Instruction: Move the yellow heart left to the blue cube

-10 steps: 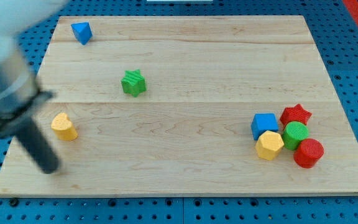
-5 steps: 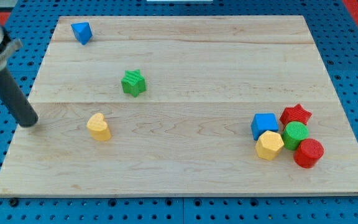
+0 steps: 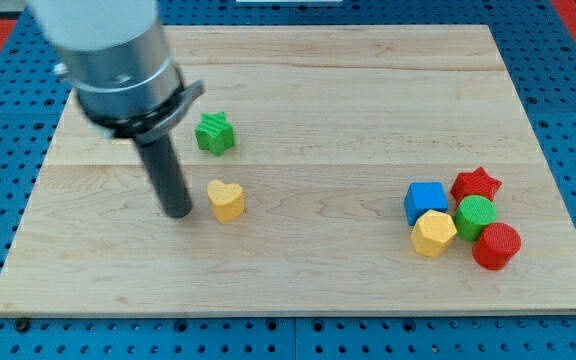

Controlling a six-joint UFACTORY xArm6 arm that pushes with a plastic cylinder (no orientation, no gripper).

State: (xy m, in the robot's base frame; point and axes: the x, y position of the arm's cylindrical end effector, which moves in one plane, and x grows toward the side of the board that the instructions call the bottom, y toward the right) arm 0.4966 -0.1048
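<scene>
Yellow heart (image 3: 226, 200) lay left of the table's (image 3: 298, 270) centre, lobes toward the view's top, point toward the view's bottom; long axis roughly top-to-bottom, tilted slightly. My tip (image 3: 178, 212) stood just left of the heart, a narrow gap apparently between them, contact not certain. No gripper fitted: only a straight dark rod, so nothing to spread or pinch. Rod ran up and left into a wide grey housing, blurred and cut off by the view's top edge; housing hid the table's upper-left part.

Green star (image 3: 214, 132) sat above the heart, toward the view's top, apart from it and just right of the housing. Blue cube (image 3: 425, 202) lay well apart at the view's right, in a tight cluster: red star (image 3: 476, 184) to its upper right, green cylinder (image 3: 475, 214) to its right, yellow hexagon (image 3: 433, 234) touching it below, red cylinder (image 3: 496, 245) lowest and rightmost. Exact contacts inside the cluster hard to make out.

Table of pale wooden planks with seams running left to right, resting on a blue perforated panel (image 3: 568, 130); red patches at the view's top corners.
</scene>
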